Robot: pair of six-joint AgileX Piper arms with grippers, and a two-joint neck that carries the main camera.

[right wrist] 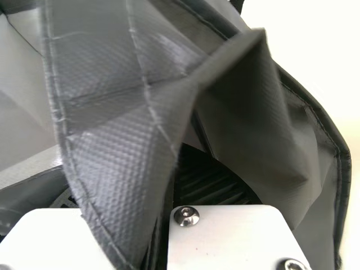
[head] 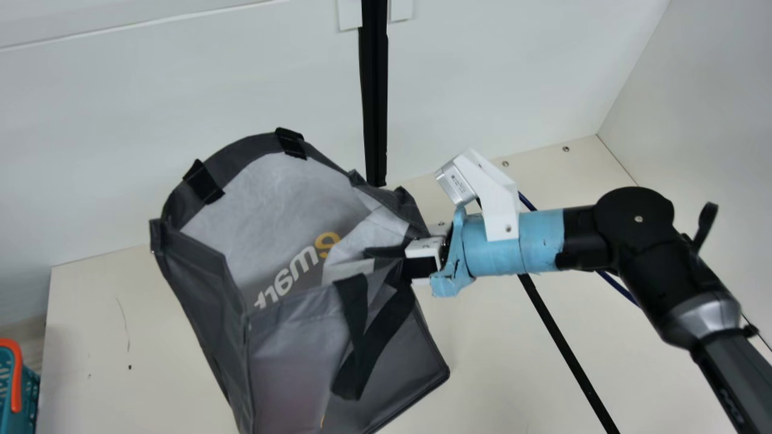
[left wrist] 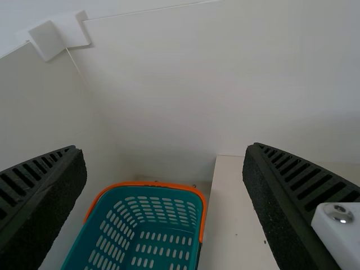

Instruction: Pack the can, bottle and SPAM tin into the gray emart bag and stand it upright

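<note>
R. gripper [head: 408, 264] clamps the side of the gray emart bag [head: 289, 355] nr. its mouth, fabric betw. its fingers [right wrist: 211, 183]. Bag tilts over the table [head: 96, 361], just L. of that gripper; base contact can't be told. Long axis slants, mouth twd. table's far-left corner, base twd. near edge. L. gripper [left wrist: 165, 147], empty & spread wide, faces the teal basket [left wrist: 152, 239] off the left edge. R. arm, nearer, prob. must bring base under mouth.
</note>
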